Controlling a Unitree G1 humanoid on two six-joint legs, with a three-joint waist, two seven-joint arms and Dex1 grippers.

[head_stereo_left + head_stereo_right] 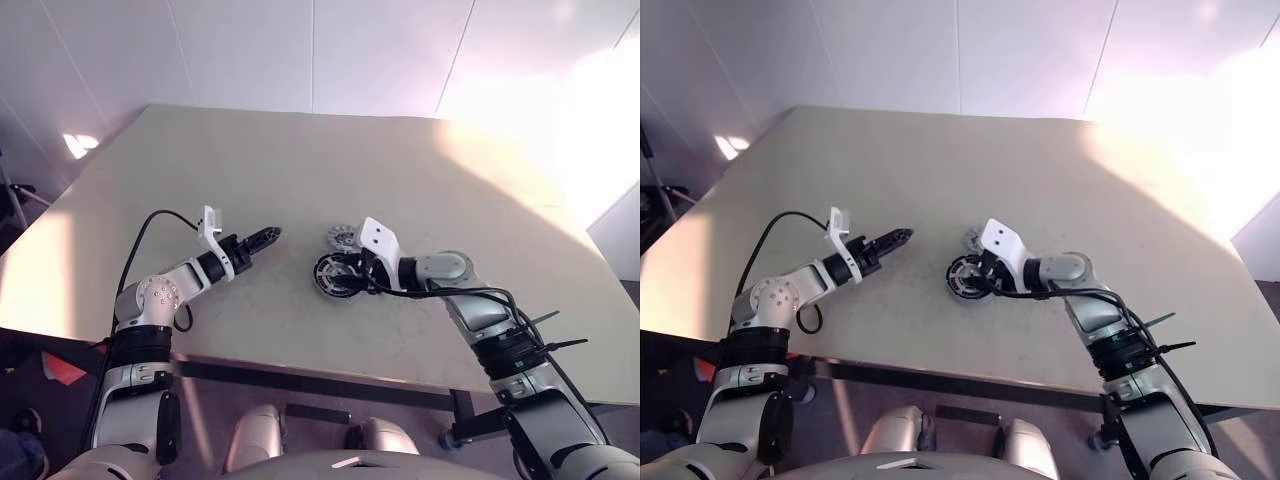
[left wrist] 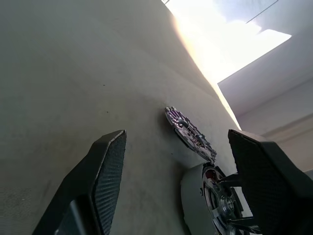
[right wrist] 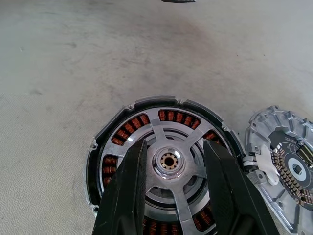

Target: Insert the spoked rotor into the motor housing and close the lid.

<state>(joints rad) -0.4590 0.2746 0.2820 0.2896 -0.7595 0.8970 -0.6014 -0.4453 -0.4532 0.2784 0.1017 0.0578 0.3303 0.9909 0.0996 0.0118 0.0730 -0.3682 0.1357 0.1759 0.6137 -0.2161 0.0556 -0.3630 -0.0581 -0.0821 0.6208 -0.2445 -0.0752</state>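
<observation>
The motor housing (image 3: 108,157), a dark disc with a copper winding ring, lies on the table near its front middle. The spoked rotor (image 3: 164,130) sits concentric inside that ring, silver spokes up. My right gripper (image 3: 176,148) comes down on it from the right, its two black fingers part open either side of the rotor's central hub. The lid (image 3: 286,164), a light grey ribbed disc, slants, raised off the table, just beyond the housing (image 1: 332,277), hinged to its rim. My left gripper (image 1: 266,237) hovers open and empty a short way left of the lid (image 1: 340,238).
The beige table (image 1: 300,160) stretches wide beyond and around the parts, with bright sunlight on its right side. Its front edge runs close below both arms. A white wall stands behind.
</observation>
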